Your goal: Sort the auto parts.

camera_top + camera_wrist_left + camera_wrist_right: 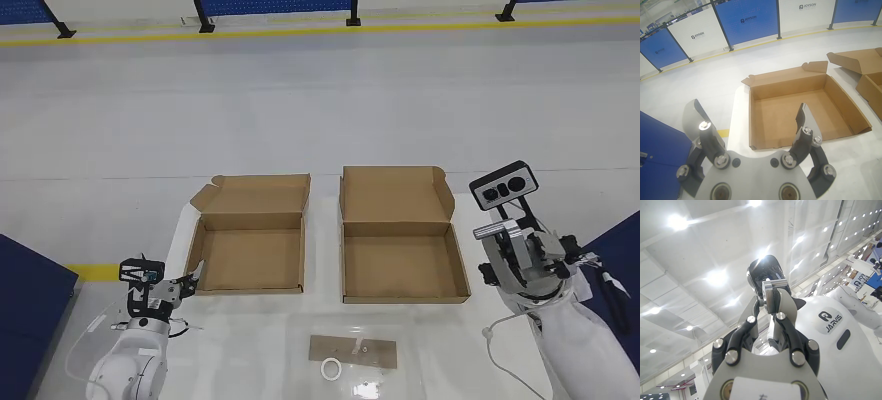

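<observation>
we see the right gripper [769,297] raised and turned upward, clamped on a small silver metal block [772,285]. the left gripper [749,108] hangs with fingers spread wide, holding nothing, just beside the left cardboard box [776,113]. the right cardboard box [400,265] sits next to it. near the front of the table [260,330] lie what looks like a flat grey plate [352,349] and a white ring [331,369]

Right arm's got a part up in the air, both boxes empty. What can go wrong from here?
1. The right pincer holds the metal block by its fingertips only, pointing upward; it might slip on the way to a box.
2. The open left pincer sits close to the left box at its near corner; a swing could shove it.
</observation>
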You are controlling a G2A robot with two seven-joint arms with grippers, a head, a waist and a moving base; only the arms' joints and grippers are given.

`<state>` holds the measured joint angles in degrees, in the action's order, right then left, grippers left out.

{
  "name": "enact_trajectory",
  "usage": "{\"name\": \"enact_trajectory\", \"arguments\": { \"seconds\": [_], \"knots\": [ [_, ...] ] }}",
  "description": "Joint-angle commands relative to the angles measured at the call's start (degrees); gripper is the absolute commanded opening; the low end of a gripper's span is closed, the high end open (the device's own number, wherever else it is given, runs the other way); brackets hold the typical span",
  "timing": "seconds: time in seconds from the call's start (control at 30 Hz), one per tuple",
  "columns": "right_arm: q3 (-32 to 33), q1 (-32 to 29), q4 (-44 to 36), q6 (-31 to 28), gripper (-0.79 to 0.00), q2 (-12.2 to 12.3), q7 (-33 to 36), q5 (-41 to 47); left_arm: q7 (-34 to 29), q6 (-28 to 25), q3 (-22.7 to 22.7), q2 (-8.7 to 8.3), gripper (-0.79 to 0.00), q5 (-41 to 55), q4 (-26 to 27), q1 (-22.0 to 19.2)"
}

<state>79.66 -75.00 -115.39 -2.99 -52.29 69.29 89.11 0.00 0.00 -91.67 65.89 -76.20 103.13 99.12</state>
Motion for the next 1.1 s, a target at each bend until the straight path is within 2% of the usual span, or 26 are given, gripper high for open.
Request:
{"name": "enact_trajectory", "arguments": {
  "seconds": [0.0,0.2,0.6,1.07],
  "knots": [
    [0.0,0.0,0.0,0.0,-0.785,0.0,0.0,0.0,0.0,0.0,0.0,0.0,0.0,0.0,0.0,0.0],
    [0.0,0.0,0.0,0.0,-0.785,0.0,0.0,0.0,0.0,0.0,0.0,0.0,0.0,0.0,0.0,0.0],
    [1.1,-0.8,-1.1,-0.3,-0.785,-1.1,-4.6,-2.5,0.0,0.0,0.0,0.0,0.0,0.0,0.0,0.0],
    [2.0,-0.9,-1.1,-0.3,-0.785,-1.5,-4.5,-5.5,0.0,0.0,0.0,0.0,0.0,0.0,0.0,0.0]
  ]
}}
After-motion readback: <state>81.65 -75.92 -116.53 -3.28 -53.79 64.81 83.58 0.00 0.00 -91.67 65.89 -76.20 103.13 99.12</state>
